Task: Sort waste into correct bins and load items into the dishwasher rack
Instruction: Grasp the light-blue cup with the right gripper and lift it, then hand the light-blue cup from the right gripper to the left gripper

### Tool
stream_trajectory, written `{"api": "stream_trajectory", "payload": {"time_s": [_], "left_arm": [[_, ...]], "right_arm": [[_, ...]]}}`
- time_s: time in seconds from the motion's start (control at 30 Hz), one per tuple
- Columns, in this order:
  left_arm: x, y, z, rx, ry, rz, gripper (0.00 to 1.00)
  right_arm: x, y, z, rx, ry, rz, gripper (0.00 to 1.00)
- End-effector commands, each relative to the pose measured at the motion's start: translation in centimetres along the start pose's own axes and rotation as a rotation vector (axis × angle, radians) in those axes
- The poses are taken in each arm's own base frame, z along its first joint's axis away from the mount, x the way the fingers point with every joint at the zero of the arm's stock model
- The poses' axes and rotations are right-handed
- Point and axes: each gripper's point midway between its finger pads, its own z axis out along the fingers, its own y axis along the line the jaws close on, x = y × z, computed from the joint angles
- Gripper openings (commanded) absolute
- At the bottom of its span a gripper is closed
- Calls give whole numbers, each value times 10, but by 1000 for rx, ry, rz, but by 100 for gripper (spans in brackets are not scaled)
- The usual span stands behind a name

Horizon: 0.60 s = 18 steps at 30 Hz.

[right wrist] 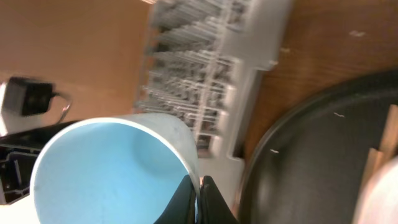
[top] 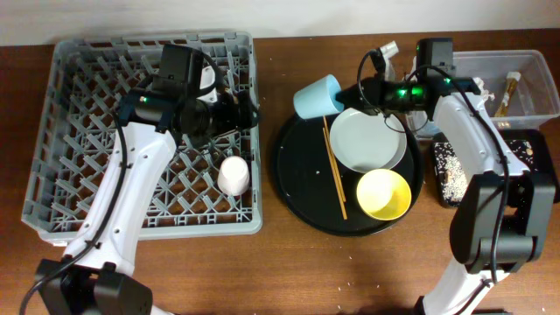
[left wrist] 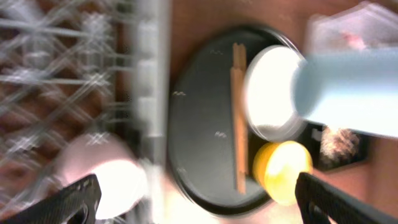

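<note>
My right gripper [top: 343, 98] is shut on the rim of the light blue cup [top: 316, 96], held tilted above the round black tray's far left edge; the right wrist view shows the cup's open mouth [right wrist: 106, 171] pinched between the fingers [right wrist: 199, 199]. My left gripper [top: 238, 112] is open and empty over the grey dishwasher rack [top: 79, 131], near its right wall. The pinkish-white cup [top: 234, 175] stands upside down in the rack and shows blurred in the left wrist view [left wrist: 102, 174]. The white plate [top: 367, 140], yellow bowl [top: 383, 193] and chopsticks [top: 335, 166] lie on the round tray.
The large round black tray [top: 302, 184] sits mid-table. The clear tub [top: 525, 96] at the far right holds a brown wrapper stick [top: 507, 92]. The flat black tray [top: 455, 171] beside the right arm holds rice grains.
</note>
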Motion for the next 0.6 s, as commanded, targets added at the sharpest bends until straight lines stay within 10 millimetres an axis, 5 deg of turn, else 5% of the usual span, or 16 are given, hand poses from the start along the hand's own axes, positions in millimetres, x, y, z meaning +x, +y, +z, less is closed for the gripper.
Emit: {"api": "stream_trajectory", "payload": {"time_s": [0.0, 0.13, 0.57], "left_arm": [[8, -50, -16, 324, 72, 113, 99], [7, -65, -35, 525, 96, 158, 99], [5, -65, -33, 546, 105, 157, 99]], "right_arm": [[0, 40, 2, -138, 16, -81, 4], [2, 60, 5, -231, 39, -125, 4], [13, 122, 55, -350, 113, -208, 4]]}}
